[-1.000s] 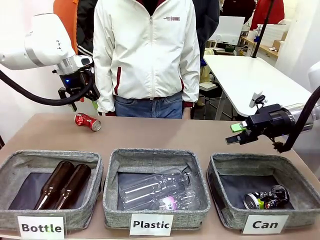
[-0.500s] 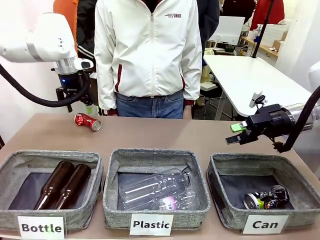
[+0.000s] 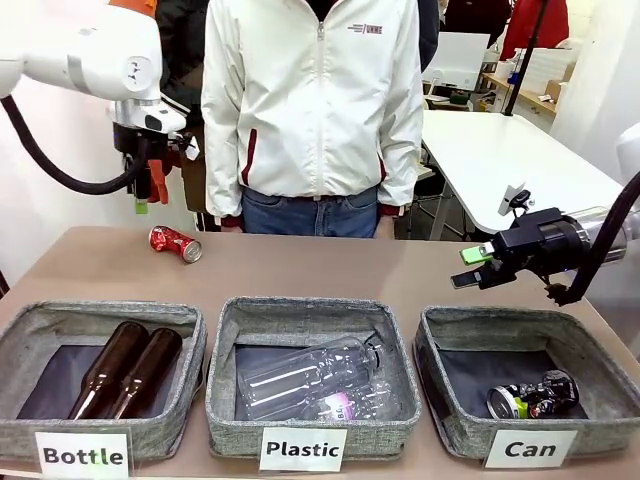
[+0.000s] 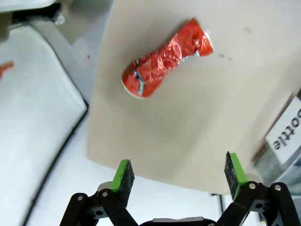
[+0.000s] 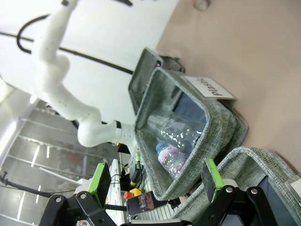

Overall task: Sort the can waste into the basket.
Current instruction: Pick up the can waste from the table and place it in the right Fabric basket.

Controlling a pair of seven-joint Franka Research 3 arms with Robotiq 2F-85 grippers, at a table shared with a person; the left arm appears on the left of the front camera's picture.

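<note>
Nearest, we see the dark, colourfully printed can lying in the "Can" basket, with our right gripper spread empty above its far rim. Farther back, the crushed red can lies on the table, our left gripper raised above it, jaws apart.

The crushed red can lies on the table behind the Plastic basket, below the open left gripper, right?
No: the front view shows the crushed red can on the table behind the Bottle basket, below the open left gripper.
</note>
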